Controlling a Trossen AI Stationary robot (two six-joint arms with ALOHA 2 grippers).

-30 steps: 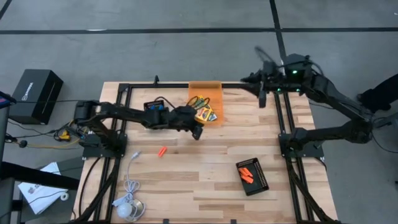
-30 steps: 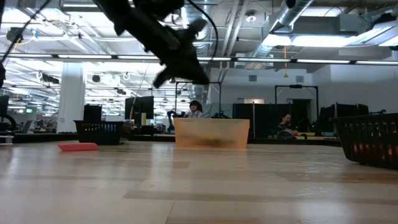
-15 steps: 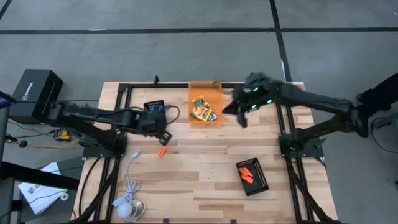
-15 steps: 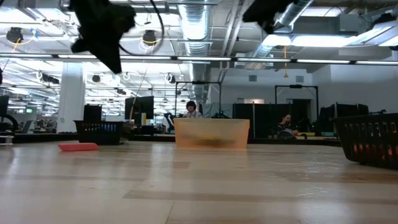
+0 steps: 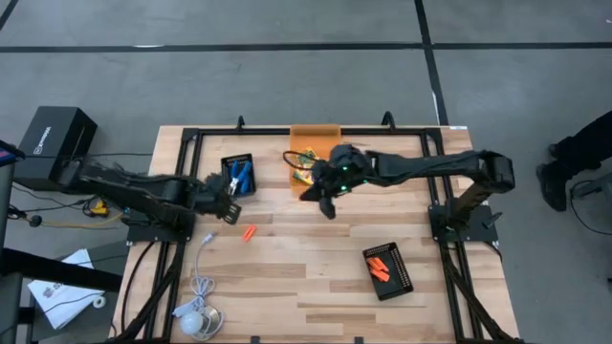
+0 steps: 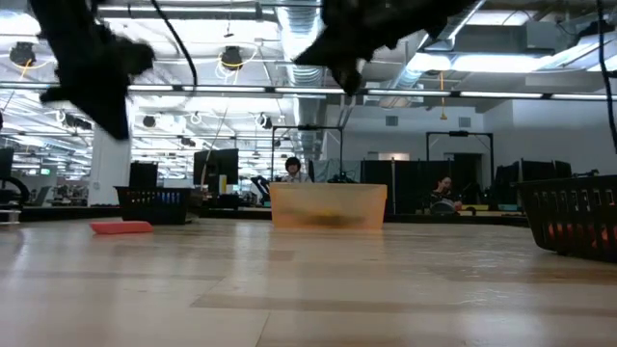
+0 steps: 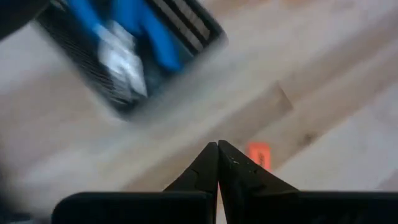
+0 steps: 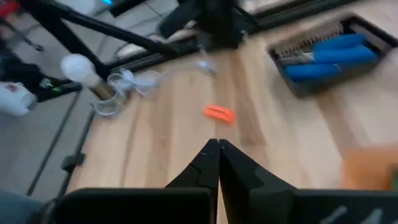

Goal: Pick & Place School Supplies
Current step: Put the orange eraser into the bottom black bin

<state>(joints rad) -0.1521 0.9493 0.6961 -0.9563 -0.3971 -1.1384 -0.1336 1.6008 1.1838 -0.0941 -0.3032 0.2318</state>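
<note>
Right gripper point(image 5: 328, 205), fingers pressed together on nothing, hangs beside the orange translucent bin point(image 5: 316, 137) holding crayon boxes point(image 5: 308, 160). Left gripper point(image 5: 229, 212), also closed and empty, sits between the black tray point(image 5: 238, 177) with blue-handled pliers point(image 8: 333, 57) and a loose orange piece point(image 5: 249, 232).

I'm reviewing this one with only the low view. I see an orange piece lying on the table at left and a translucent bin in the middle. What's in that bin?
Observer: The high view shows crayon boxes in the orange bin.
Operator: Which arm hangs above it?
Observer: The right gripper, shut and empty, just past the bin's front edge.
Operator: And the left?
Observer: The left gripper is shut beside the black tray with the blue-handled tool, near the loose orange piece.
</note>
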